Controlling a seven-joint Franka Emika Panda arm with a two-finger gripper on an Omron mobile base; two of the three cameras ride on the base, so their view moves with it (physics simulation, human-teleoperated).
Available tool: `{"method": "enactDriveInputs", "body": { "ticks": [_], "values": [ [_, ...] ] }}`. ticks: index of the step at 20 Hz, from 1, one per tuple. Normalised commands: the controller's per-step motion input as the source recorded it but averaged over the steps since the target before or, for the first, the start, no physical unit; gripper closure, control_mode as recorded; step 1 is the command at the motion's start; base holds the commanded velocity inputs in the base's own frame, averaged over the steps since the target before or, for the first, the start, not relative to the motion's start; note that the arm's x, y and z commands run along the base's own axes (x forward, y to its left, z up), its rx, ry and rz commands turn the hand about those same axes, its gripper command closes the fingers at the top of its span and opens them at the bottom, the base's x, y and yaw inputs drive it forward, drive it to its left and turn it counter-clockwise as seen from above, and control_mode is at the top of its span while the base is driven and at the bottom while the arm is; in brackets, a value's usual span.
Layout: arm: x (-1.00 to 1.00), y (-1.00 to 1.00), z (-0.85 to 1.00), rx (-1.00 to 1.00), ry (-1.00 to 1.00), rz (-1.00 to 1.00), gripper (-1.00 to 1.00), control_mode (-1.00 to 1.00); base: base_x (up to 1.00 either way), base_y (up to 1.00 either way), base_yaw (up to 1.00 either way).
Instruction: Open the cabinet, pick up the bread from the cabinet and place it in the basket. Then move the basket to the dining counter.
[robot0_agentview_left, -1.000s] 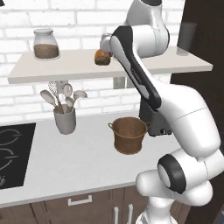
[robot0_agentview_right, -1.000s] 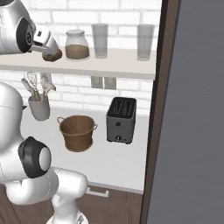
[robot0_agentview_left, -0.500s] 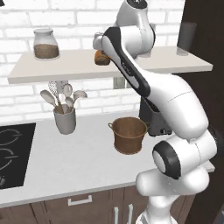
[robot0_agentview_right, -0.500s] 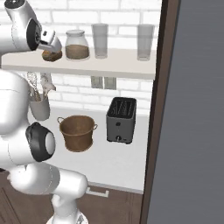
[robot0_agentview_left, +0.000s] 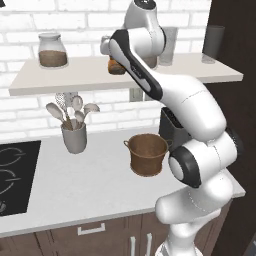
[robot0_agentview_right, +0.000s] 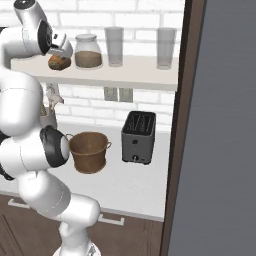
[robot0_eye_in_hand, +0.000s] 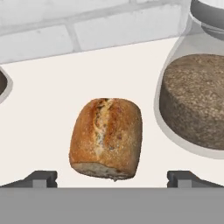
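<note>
**Tool positioned at bread on cabinet shelf, jaws wide**

Since 1 second ago the arm has swung left and pushed forward along the shelf, bringing the tool (robot0_eye_in_hand: 112, 178) up to the bread (robot0_eye_in_hand: 106, 138); the base views show no shift of the objects themselves.

Tool state: jaws spread wide, nothing between them gripped. In the hand view the 2 fingertips (robot0_eye_in_hand: 40, 178) stand at either side of the loaf, apart from it.

Bread: lies on the cabinet (robot0_agentview_left: 75, 80), a pale doorless shelf plank, roughly mid-length in the left base view and about midway between its front and back edges. 1 glass jar (robot0_eye_in_hand: 197, 100) of brown filling stands just beside the loaf; the right base view shows the same jar (robot0_agentview_right: 87, 51) next to the bread (robot0_agentview_right: 59, 62). A second jar (robot0_agentview_left: 52, 50) stands near the shelf's left end.

Basket (robot0_agentview_left: 146, 154): upright on the light grey surface (robot0_agentview_left: 90, 185) below the shelf, toward its right end, with a dark toaster (robot0_agentview_right: 138, 137) near it on the right. A grey utensil cup (robot0_agentview_left: 73, 136) stands well to the basket's left.
</note>
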Motion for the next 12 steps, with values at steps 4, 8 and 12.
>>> {"method": "enactDriveInputs", "body": {
  "ticks": [4, 8, 12],
  "values": [
    [0.06, 0.0, -0.15, 0.0, 0.0, 0.0, -1.0, -1.0, 0.0, 0.0, 0.0],
    [0.01, 0.0, -0.24, 0.0, 0.0, -0.01, -1.0, -1.0, 0.0, 0.0, 0.0],
    [0.11, 0.0, -0.21, 0.0, 0.0, -0.02, -1.0, -1.0, 0.0, 0.0, 0.0]
  ]
}}
